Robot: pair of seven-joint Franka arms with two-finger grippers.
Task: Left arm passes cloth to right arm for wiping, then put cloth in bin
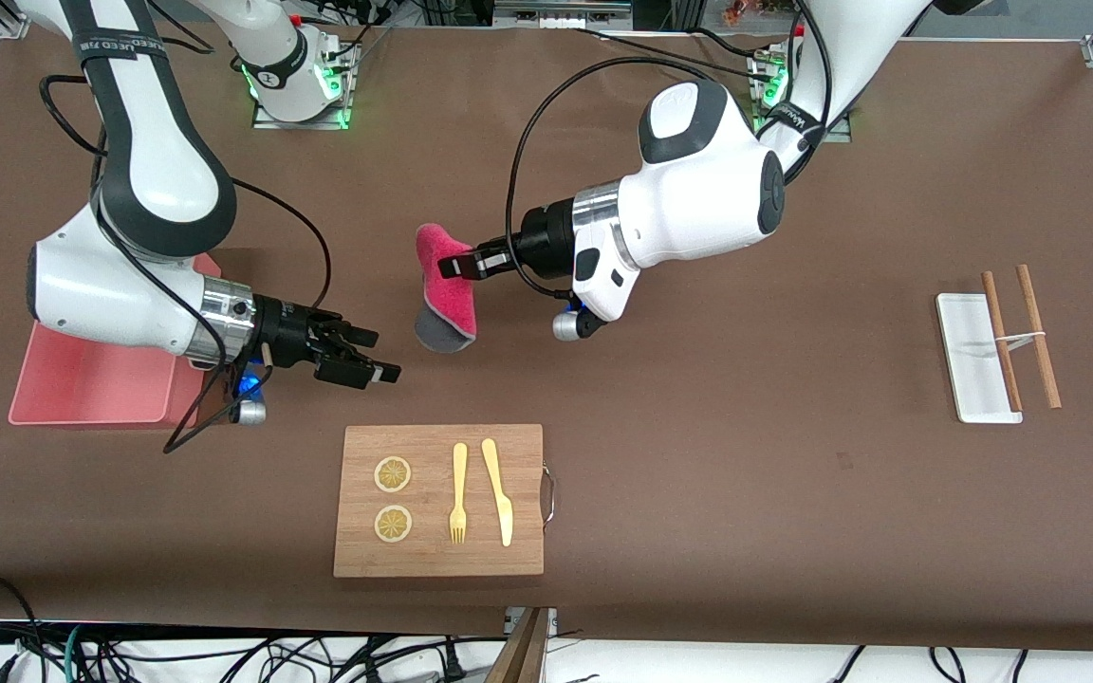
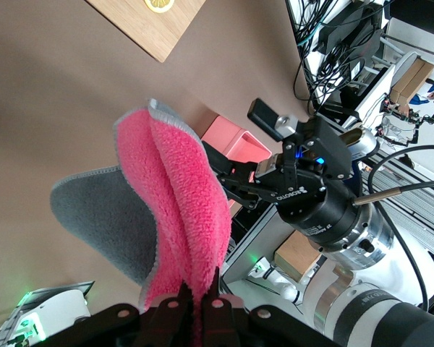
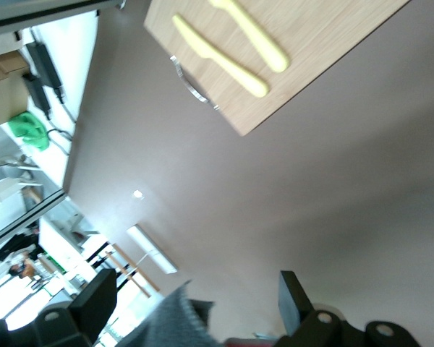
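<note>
Front view: cloth (image 1: 447, 285) pinched in left jaws, right jaws wide apart beside it.

Cutting board (image 1: 439, 500) nearest front cam, w/ lemon slices (image 1: 393, 499), fork (image 1: 458, 493), knife (image 1: 498, 490) on it. Bin (image 1: 91, 384) toward right arm's end; tray (image 1: 974, 356) w/ chopsticks (image 1: 1021, 338) toward left arm's end.

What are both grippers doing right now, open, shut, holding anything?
Left gripper: jaws shut on the cloth, held up over the table.
Right gripper: jaws open, holding nothing, beside the bin.
</note>
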